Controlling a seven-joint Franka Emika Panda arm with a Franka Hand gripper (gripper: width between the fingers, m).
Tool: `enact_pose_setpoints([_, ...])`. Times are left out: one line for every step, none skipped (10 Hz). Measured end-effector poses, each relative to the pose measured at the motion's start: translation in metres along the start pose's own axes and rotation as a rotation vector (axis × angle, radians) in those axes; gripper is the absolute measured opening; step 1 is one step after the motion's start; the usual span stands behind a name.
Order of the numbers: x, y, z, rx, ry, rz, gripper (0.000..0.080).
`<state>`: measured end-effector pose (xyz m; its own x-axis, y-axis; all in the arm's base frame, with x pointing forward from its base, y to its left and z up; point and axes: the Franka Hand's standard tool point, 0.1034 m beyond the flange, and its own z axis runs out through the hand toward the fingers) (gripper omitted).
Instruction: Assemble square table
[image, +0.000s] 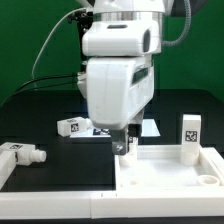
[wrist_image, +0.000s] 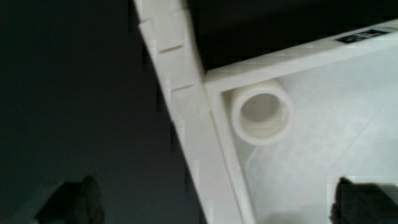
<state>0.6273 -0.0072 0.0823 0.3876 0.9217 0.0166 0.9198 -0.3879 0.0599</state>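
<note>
The white square panel (image: 170, 172) lies at the exterior view's lower right, rim up. One white leg (image: 192, 137) with a black-and-white tag stands upright on its far right corner. A second leg (image: 74, 126) lies on the dark table left of the arm, and a third (image: 22, 155) lies at the far left. My gripper (image: 124, 148) hangs over the panel's far left corner, open and empty. In the wrist view my gripper (wrist_image: 221, 205) straddles the panel's rim (wrist_image: 196, 120), with a round corner socket (wrist_image: 262, 112) just inside it. The dark fingertips (wrist_image: 75, 200) touch nothing.
A long white border bar (image: 55, 203) runs along the table's front edge. The marker board (image: 148, 128) lies behind the gripper, mostly hidden by the arm. The table top is black, with a green wall behind.
</note>
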Motion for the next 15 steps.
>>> enact_pose_setpoints([-0.001, -0.004, 0.0, 0.013, -0.005, 0.066, 0.0649])
enact_pose_setpoints([0.0, 0.001, -0.002, 0.004, -0.002, 0.111, 0.0649])
enact_pose_setpoints([0.0, 0.001, -0.001, 0.005, -0.002, 0.174, 0.0649])
enact_pose_setpoints([0.0, 0.001, -0.001, 0.006, -0.002, 0.232, 0.0649])
enact_pose_setpoints([-0.005, 0.002, -0.004, 0.013, 0.002, 0.309, 0.0649])
enact_pose_setpoints([-0.025, 0.009, -0.019, 0.019, 0.005, 0.401, 0.0649])
enact_pose_setpoints([-0.048, 0.014, -0.033, 0.008, -0.002, 0.472, 0.0649])
enact_pose_setpoints([-0.065, 0.013, -0.04, 0.004, -0.005, 0.59, 0.0649])
enact_pose_setpoints([-0.075, 0.008, -0.041, 0.009, -0.01, 0.719, 0.0649])
enact_pose_setpoints([-0.072, 0.007, -0.04, 0.012, -0.01, 0.764, 0.0649])
enact_pose_setpoints([-0.07, 0.006, -0.039, 0.015, -0.007, 0.832, 0.0649])
enact_pose_setpoints([-0.07, 0.006, -0.039, 0.018, -0.004, 0.907, 0.0649])
enact_pose_setpoints([-0.074, 0.006, -0.038, 0.021, 0.005, 0.99, 0.0649])
enact_pose_setpoints([-0.089, 0.005, -0.036, 0.018, 0.007, 1.105, 0.0649])
enact_pose_setpoints([-0.111, -0.002, -0.033, 0.023, -0.011, 1.236, 0.0649])
